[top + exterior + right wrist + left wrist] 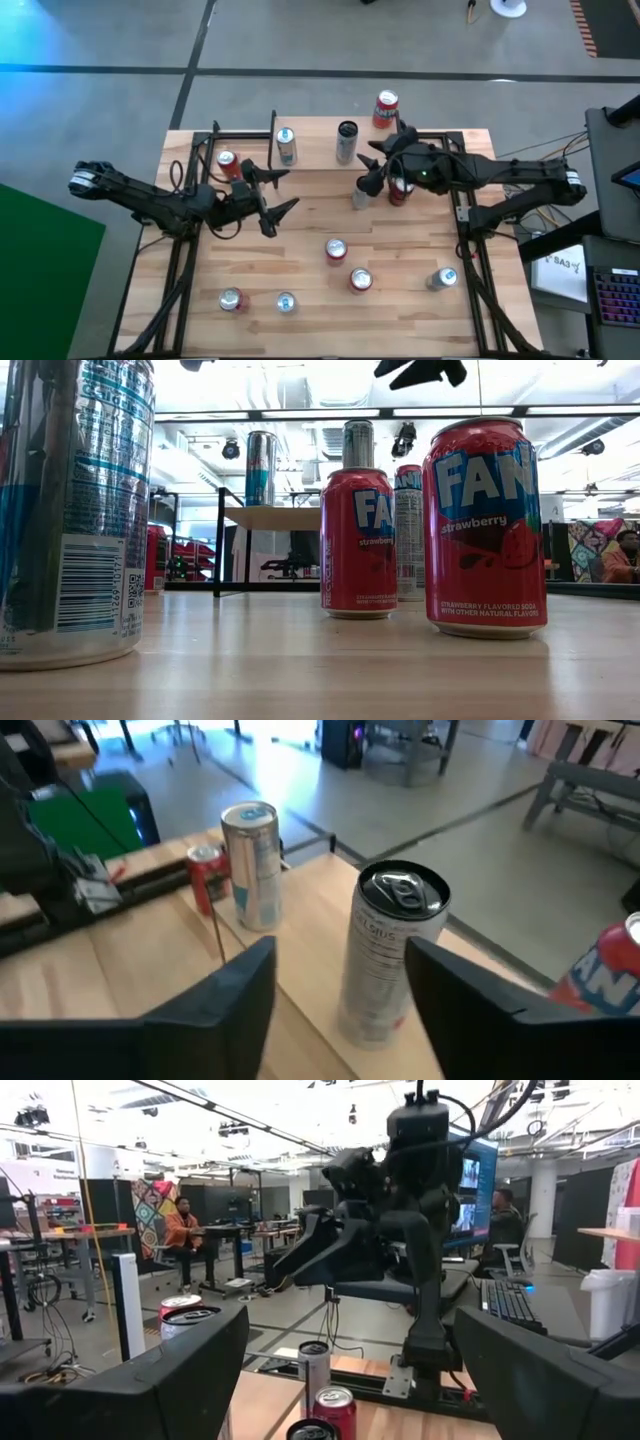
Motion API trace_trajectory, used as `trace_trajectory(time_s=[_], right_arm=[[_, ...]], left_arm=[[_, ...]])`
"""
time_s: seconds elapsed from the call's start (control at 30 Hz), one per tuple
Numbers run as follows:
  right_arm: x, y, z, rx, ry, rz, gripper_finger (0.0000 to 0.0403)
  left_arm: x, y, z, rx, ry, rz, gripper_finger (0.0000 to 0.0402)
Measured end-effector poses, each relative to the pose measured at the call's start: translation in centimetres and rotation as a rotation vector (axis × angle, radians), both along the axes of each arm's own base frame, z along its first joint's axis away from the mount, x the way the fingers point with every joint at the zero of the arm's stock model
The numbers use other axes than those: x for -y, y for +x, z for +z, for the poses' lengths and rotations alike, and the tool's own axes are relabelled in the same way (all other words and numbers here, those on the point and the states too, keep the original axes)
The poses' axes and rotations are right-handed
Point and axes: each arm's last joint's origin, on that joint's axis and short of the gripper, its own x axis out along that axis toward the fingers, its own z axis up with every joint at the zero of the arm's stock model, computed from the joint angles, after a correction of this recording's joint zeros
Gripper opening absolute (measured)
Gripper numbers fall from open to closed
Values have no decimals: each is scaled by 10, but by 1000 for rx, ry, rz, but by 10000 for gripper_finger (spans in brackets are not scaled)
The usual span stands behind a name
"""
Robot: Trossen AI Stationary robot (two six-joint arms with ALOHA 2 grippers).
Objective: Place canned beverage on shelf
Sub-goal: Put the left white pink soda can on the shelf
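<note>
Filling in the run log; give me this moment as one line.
right gripper: open, at dark can | dark can: upright on shelf | left gripper: open, above table's left

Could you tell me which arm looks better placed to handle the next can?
Probably the right. Its gripper is just short of the tall dark-topped can at the shelf. The left gripper hangs open with no can between its fingers.
</note>
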Motion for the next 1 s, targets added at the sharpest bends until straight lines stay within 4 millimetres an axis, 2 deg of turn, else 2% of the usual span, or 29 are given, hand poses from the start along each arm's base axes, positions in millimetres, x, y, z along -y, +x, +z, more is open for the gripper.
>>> trace_trajectory(time_s=[0.13, 0.3, 0.5, 0.73, 0.83, 1.0], right_arm=[[4, 5, 14, -62, -9, 13, 114], [19, 10, 27, -118, 17, 70, 21], [54, 17, 37, -128, 78, 117, 10], [96, 32, 24, -172, 127, 141, 9], [106, 37, 19, -186, 141, 149, 9], [110, 45, 14, -208, 139, 164, 9]], left_arm=[[0, 1, -1, -1, -7, -2, 339], [0, 1, -1, -1, -7, -2, 339], [0, 1, -1, 0, -8, -2, 339], [0, 0, 0, 3, -5, -1, 339], [0, -1, 1, 4, -5, -1, 339], [0, -1, 0, 2, -4, -1, 339]])
